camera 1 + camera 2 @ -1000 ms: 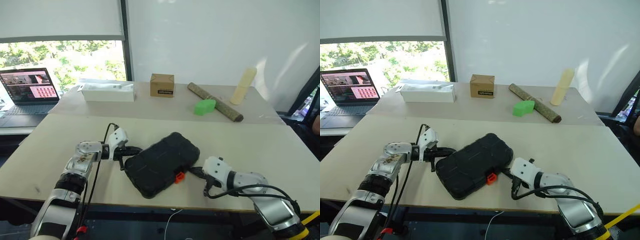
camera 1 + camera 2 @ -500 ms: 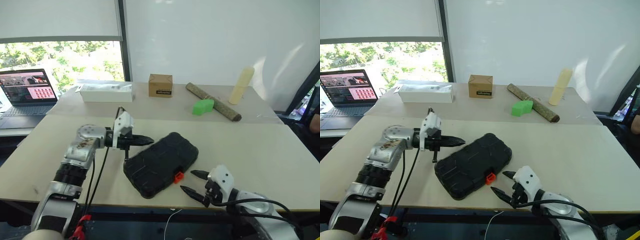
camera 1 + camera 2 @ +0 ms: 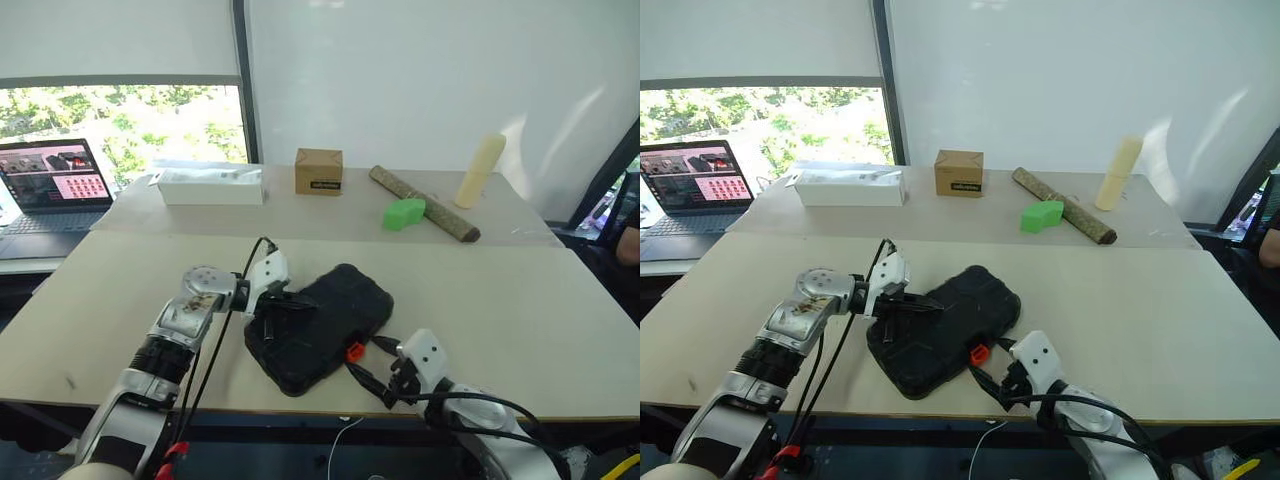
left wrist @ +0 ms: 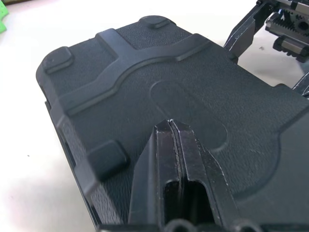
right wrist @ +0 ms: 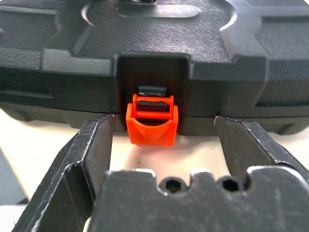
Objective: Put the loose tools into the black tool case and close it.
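Case (image 3: 318,326), lid down, lies slantwise on the near part of the table (image 3: 520,300), its orange latch (image 5: 152,123) at the near edge. Left gripper (image 4: 171,126) has its jaws pressed together, tips over the lid. Right gripper (image 5: 164,133) sits at the near edge with jaws spread either side of the latch, not touching it. Box (image 3: 318,171), log (image 3: 425,204) and green block (image 3: 404,213) stand well behind.

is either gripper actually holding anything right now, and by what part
Nothing is held. The right gripper is open, straddling the orange latch without clamping it; the shut left gripper sits over the black tool case lid.
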Available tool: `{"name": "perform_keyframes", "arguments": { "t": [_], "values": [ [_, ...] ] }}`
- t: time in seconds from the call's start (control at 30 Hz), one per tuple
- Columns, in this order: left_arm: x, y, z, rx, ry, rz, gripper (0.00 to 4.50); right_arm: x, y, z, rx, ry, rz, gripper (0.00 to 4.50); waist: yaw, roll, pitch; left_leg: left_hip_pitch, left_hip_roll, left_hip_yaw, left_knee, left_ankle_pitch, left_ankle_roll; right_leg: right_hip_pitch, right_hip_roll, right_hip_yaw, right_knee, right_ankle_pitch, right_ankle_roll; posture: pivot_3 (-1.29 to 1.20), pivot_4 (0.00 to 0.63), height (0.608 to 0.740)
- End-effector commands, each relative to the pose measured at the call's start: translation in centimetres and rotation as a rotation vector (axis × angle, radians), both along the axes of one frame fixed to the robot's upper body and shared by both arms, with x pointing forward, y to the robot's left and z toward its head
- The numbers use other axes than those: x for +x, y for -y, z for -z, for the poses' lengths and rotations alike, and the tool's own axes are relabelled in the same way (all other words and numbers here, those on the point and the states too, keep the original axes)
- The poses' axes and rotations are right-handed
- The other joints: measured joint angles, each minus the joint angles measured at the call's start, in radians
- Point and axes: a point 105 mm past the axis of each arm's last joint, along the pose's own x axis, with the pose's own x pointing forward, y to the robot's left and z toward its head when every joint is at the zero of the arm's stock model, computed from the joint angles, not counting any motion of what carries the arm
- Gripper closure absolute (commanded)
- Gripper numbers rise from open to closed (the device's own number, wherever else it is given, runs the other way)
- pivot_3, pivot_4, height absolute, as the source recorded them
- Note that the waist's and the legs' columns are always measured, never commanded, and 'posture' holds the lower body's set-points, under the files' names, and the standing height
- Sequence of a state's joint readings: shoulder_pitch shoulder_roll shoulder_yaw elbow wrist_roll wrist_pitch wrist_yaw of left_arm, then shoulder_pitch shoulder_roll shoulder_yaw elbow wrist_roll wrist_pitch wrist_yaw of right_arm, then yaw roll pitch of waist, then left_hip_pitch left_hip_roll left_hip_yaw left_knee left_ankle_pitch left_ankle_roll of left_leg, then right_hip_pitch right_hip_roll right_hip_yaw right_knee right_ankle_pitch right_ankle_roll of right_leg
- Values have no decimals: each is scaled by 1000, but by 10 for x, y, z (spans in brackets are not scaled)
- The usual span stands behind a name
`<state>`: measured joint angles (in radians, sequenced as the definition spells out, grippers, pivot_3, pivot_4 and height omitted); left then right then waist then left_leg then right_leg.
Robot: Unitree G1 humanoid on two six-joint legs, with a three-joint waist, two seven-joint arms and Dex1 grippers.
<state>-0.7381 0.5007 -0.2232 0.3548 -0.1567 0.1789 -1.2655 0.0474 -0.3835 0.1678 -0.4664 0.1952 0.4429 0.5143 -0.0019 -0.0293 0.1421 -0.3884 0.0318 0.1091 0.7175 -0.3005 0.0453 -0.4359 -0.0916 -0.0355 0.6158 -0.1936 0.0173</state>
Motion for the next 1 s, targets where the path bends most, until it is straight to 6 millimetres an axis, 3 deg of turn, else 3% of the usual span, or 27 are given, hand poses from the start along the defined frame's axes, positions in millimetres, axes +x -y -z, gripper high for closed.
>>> {"name": "perform_keyframes", "arguments": {
  "t": [0.03, 0.1, 0.27, 0.3, 0.67, 1.0],
  "values": [
    [-3, 1, 11, 41, -16, 6, 4500, 1, -1, -4, 4, 14, -7, 886, 0, 0, 0, 0, 0, 0, 0, 0, 0, 0, 0, 0, 0, 0, 0, 0, 150, 740],
    [-3, 0, 15, 51, -22, 0, 4500, 1, -3, -3, 9, 13, -20, 1387, 1, 0, 0, 0, 0, 0, 0, 0, 0, 0, 0, 0, 0, 0, 0, 0, 150, 740],
    [-2, 0, 19, 54, -29, -12, 4500, 1, -7, -6, 23, 25, -31, 3136, 1, 0, 0, 0, 0, 0, 0, 0, 0, 0, 0, 0, 0, 0, 0, 0, 150, 740],
    [-1, 0, 20, 53, -32, -15, 4500, 1, -7, -7, 26, 28, -33, 3282, 1, 0, 0, 0, 0, 0, 0, 0, 0, 0, 0, 0, 0, 0, 0, 0, 150, 740],
    [-2, -12, 43, 150, -71, -36, 4500, -12, -7, -28, 63, 123, -99, 3282, 1, 1, -1, 5, 0, 0, -1, 0, 0, 5, 0, 0, 0, 0, 0, 0, 150, 740],
    [-7, -10, 50, 163, -94, -28, 4500, -3, -12, -41, 87, 200, -119, 3282, 0, 2, -2, 12, 1, -1, -3, -1, 1, 11, 0, 0, -3, -1, 0, 0, 150, 740]
  ]
}}
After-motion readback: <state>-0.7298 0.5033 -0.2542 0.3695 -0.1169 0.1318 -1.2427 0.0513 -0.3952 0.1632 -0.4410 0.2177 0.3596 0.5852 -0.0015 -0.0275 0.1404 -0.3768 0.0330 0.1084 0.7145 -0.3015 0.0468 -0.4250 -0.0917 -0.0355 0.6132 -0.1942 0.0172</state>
